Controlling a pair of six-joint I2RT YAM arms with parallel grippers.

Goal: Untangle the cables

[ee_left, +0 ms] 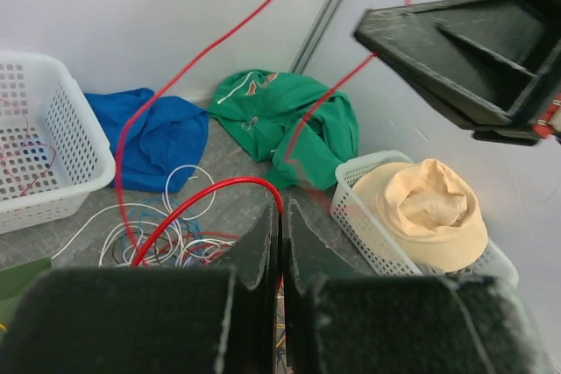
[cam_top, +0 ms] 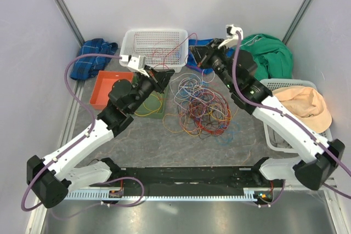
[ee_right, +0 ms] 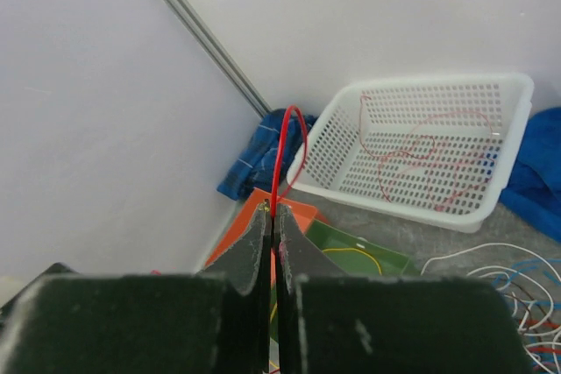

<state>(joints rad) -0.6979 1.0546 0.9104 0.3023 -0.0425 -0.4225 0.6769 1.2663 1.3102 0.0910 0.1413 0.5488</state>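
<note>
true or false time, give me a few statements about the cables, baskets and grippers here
The left gripper and right gripper are each shut on a red cable. True.
The white basket at the back is empty. False: a loose red wire lies in it.
A peach hat rests on the right-hand basket. True.
The green tray holds a blue cable. False: it holds a yellow cable.

Loose multicoloured tangle of thin cables (cam_top: 200, 105) at centre; one red cable (ee_left: 230, 180) aloft above it.
</note>
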